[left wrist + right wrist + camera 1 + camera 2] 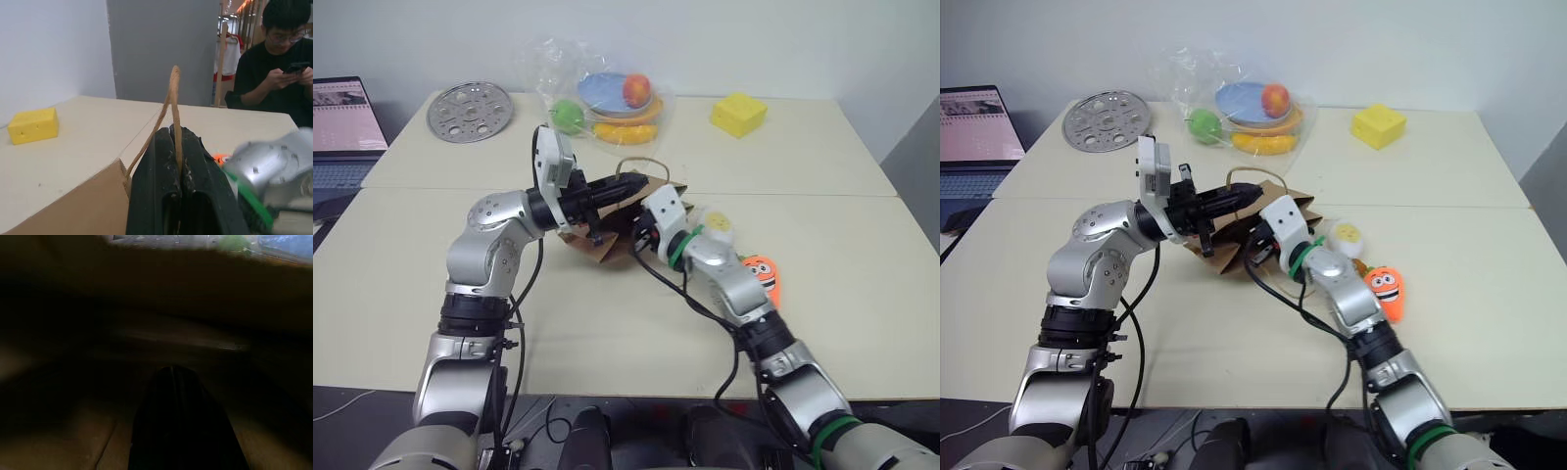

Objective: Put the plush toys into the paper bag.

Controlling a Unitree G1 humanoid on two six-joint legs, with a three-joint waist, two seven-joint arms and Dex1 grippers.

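Note:
The brown paper bag [605,253] lies on its side at the table's middle. My left gripper [177,134] is shut on the bag's twine handle [173,93] and holds it up at the mouth. My right gripper [172,369] reaches into the dark inside of the bag, its fingers shut with nothing seen between them. Just right of the bag, beside my right forearm, lie both plush toys: the white egg with a yellow yolk [717,228] and the orange carrot with a smiling face [762,274].
At the back stand a clear plastic bag [607,93] holding a blue plate and plastic fruit, a yellow block [739,114] and a round perforated metal disc [470,111]. A laptop [347,127] sits far left. A person [279,73] sits beyond the table, looking at a phone.

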